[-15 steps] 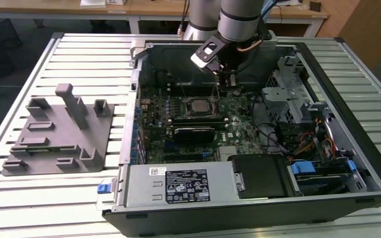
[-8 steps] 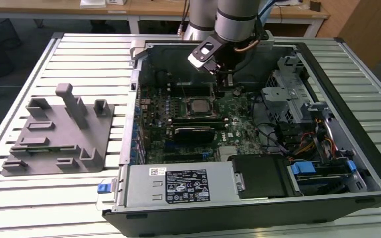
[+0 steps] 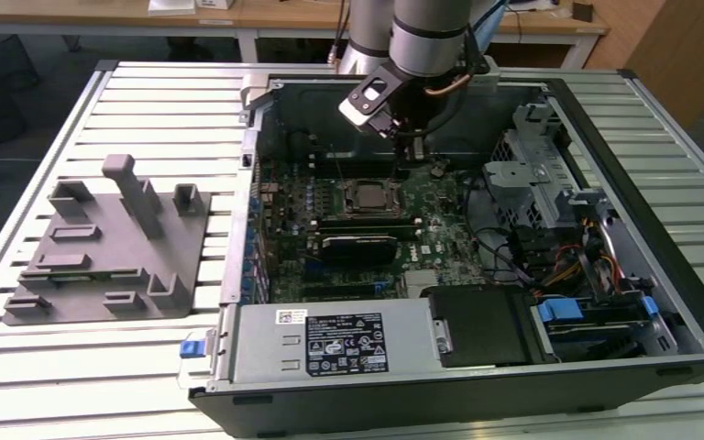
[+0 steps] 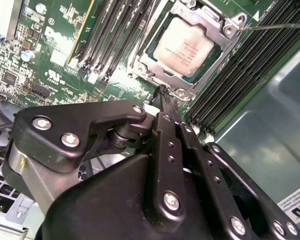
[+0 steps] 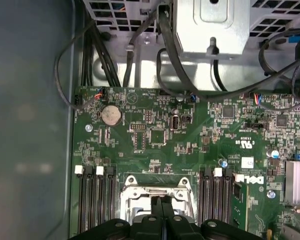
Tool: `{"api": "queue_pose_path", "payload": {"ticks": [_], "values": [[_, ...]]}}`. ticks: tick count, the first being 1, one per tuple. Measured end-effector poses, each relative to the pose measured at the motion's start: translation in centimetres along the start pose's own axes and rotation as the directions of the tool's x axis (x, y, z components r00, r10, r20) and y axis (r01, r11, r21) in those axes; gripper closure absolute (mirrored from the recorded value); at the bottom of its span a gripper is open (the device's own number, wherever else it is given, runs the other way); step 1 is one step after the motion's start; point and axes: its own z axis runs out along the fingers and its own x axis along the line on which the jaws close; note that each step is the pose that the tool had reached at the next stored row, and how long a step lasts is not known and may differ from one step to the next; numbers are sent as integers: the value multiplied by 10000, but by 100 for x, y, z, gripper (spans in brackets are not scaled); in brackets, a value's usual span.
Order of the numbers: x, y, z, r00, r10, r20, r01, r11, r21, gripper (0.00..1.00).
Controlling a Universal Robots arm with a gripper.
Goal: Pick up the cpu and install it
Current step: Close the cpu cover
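The cpu lies flat in its metal socket frame on the green motherboard, silver top up. In the exterior view the cpu sits mid-board inside the open computer case. My gripper hangs above the board, just beyond the socket toward the case's back wall. Its two black fingers are pressed together with nothing between them. In the first wrist view the shut gripper covers part of the socket frame.
A grey fixture plate with upright posts lies on the slatted table at the exterior view's left. Inside the case are a black block, a power supply, a drive cage and cables. Memory slots flank the socket.
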Motion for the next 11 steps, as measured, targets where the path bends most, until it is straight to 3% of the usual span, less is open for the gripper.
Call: {"api": "queue_pose_path", "payload": {"ticks": [4,11], "values": [[1,-29,4,10000,-1,-2,1,10000,-1,89],[3,-165,67,10000,-1,0,1,10000,0,89]]}}
